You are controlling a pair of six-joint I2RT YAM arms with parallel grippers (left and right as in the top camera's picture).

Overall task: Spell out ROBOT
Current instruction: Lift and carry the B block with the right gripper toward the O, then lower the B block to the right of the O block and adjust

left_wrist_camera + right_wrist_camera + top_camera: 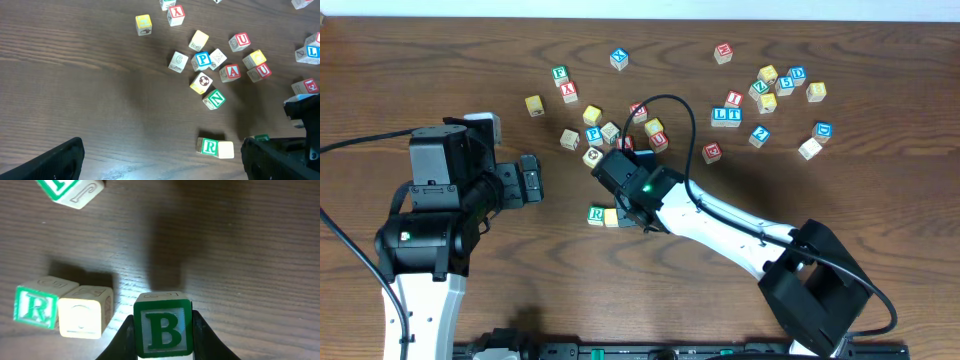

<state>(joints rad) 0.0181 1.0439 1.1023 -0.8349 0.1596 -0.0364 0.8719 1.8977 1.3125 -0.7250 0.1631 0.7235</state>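
Block B (162, 330) | held by right gripper (163, 336), wrist view | hidden overhead

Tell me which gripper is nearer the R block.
Right. The right gripper, shut on the B block, is just beyond the pale block beside the R block; the left gripper, open, is farther off on the other side.

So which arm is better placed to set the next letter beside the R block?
Right. The right gripper is shut on the B block, close beside the pale block touching the R block. The left gripper is open, empty, farther off.
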